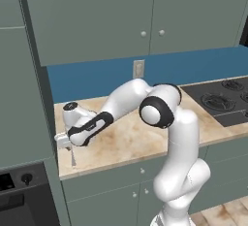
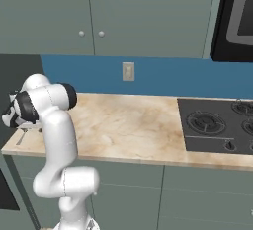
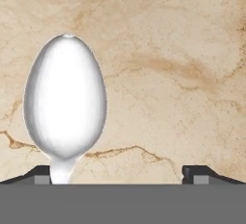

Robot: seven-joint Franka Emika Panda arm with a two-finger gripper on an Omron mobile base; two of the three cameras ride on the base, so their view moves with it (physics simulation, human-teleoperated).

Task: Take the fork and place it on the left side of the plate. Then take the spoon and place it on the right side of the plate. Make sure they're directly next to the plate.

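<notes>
spoon [image 3: 65,98] sits right under the claw [image 3: 122,172], bowl beside one fingertip [image 3: 41,174]. claw spread wide, gripping nothing, low over the marbled worktop [image 3: 182,50].

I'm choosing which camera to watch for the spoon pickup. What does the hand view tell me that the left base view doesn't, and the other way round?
Hand view: the spoon and its oval bowl up close, beside one fingertip of the open tool, off-centre between the tips. Left base view: the arm reaching low to the left end of the counter, with the stove, wall outlet and cabinets around. Both: the marbled counter and, seemingly, the spoon, its thin handle near the front edge.
</notes>
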